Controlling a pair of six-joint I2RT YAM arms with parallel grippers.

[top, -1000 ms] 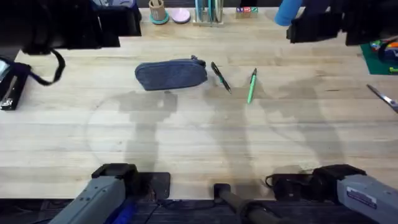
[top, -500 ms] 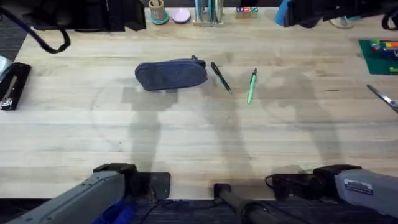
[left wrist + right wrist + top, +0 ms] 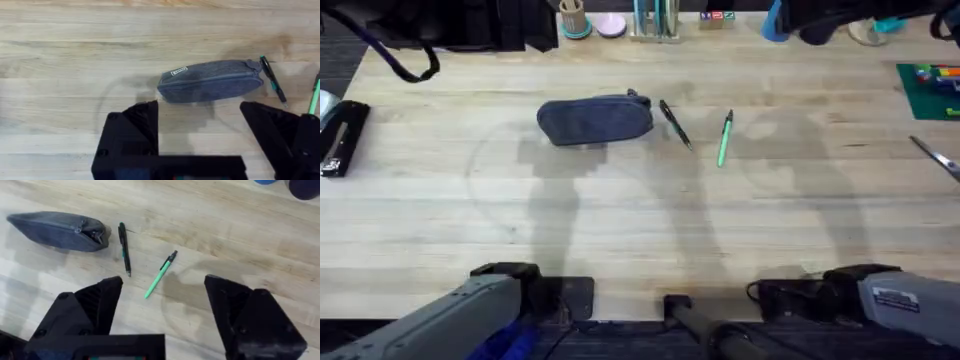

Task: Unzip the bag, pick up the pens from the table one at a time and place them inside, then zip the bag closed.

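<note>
While both grippers hover at the top edge of the overhead view, the surface (image 3: 620,240) spreads out wide and pale, plank grain running across it, soft shadows pooling around its middle. Up in the upper centre of that view lies the bag (image 3: 595,119), a blue-grey pouch resting lengthwise, zipper closed along its top as the left wrist view shows. Just to its right is the black pen (image 3: 675,125), angled, its upper end near the bag's zipper end but apart from it. A little further right lies the green pen (image 3: 724,138), near-upright in the frame, apart from the black one.

Along the far edge, at the top of the frame, sits a row of desk clutter: a wooden cup (image 3: 572,17) holding sticks, a pink round item beside it, and a clear holder (image 3: 654,18) with blue-green tools. At the upper right corner there's a green cutting mat (image 3: 927,90), with silver scissors (image 3: 937,158) just below it at the right edge. On the far left lies a black stapler-like object (image 3: 342,138).

Left pincer (image 3: 200,125): jaws spread wide, nothing between them, the bag lying beyond the fingertips. Right pincer (image 3: 165,310): also wide apart and empty, both pens on the wood beyond it.
</note>
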